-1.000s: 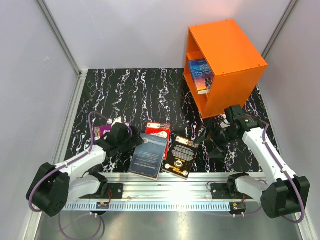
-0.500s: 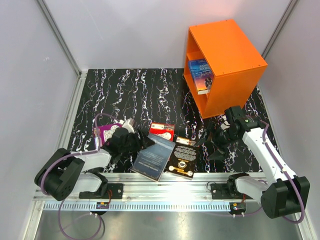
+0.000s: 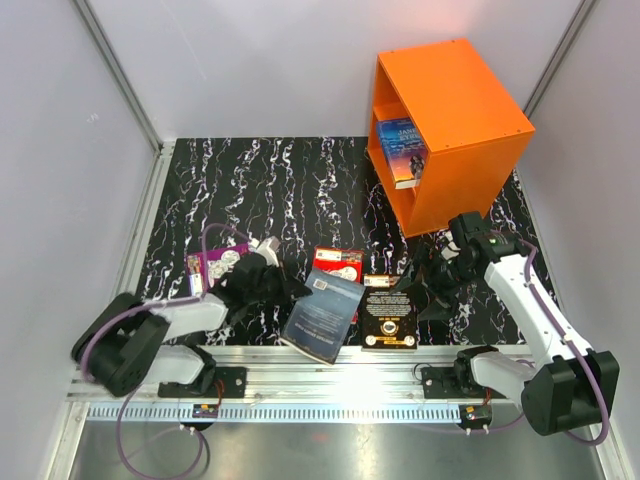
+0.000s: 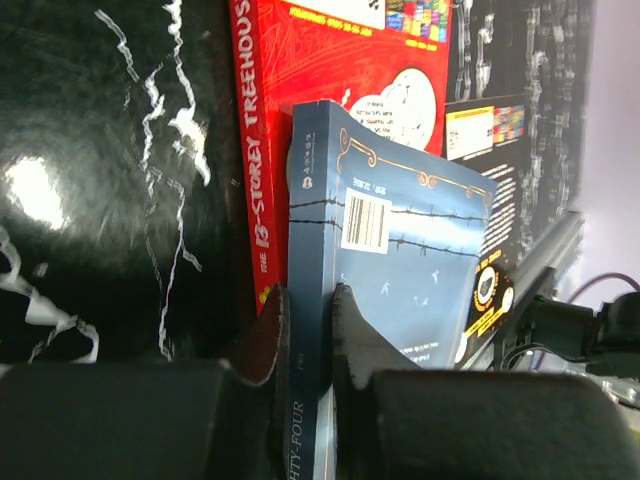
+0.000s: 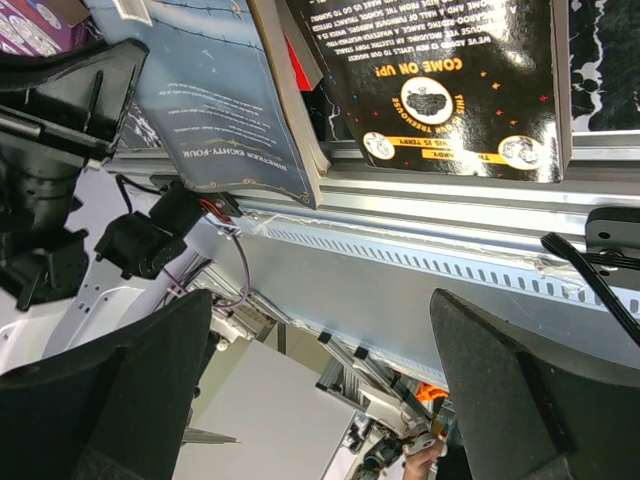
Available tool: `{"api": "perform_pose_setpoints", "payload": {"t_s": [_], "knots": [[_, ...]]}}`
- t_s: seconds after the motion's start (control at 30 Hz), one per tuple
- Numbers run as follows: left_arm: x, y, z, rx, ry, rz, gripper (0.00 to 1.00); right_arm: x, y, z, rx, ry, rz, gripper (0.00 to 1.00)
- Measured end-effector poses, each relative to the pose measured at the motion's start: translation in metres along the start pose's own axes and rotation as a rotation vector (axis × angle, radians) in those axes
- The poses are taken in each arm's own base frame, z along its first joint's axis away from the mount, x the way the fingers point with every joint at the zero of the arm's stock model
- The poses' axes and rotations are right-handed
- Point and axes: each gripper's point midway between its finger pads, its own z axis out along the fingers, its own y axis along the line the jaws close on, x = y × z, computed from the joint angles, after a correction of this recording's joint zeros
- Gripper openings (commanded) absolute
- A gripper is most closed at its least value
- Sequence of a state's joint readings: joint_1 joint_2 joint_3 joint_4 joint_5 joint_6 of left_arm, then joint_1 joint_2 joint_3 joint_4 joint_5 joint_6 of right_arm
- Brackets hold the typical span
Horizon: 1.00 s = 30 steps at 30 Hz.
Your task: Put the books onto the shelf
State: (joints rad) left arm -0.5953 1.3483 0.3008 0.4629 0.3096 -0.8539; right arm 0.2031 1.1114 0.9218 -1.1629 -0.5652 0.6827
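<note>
My left gripper (image 4: 305,322) is shut on the spine of the grey-blue book (image 4: 405,265), one finger on each cover. In the top view that gripper (image 3: 290,292) holds the grey-blue book (image 3: 325,316) by its left edge, tilted up. It partly covers the red-and-white book (image 3: 340,262), which shows red (image 4: 330,80) in the left wrist view. To its right lies the black book with a gold emblem (image 3: 390,312). My right gripper (image 3: 422,290) hangs open just right of the black book (image 5: 450,80), nothing between its fingers. The orange shelf (image 3: 470,100) stands at the back right, a blue-orange book (image 3: 402,150) in its upper compartment.
A purple book (image 3: 208,264) lies flat on the black marbled table (image 3: 260,190), just behind the left arm. A silver rail (image 3: 330,375) with both arm bases runs along the near edge. Pale walls close in the left, right and back sides.
My left gripper has gone from open to shut on the grey-blue book's spine and pushed right. That book tilted up and slid right, and the black book shifted right and turned square.
</note>
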Motion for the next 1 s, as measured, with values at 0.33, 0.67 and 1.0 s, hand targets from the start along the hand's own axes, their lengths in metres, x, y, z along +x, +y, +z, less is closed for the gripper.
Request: {"api": "perform_pose_setpoints", "payload": {"t_s": [0.33, 0.67, 1.0], "knots": [[-0.053, -0.013, -0.057, -0.167, -0.107, -0.001, 0.0, -0.006, 0.009, -0.011, -0.002, -0.041, -0.038, 0.98], [-0.033, 0.036, -0.014, -0.233, -0.075, -0.225, 0.0, -0.012, 0.011, -0.011, 0.012, -0.037, -0.055, 0.98], [-0.032, 0.029, -0.009, -0.139, -0.109, -0.285, 0.0, -0.01, 0.011, 0.03, 0.041, 0.087, -0.103, 0.94]]}}
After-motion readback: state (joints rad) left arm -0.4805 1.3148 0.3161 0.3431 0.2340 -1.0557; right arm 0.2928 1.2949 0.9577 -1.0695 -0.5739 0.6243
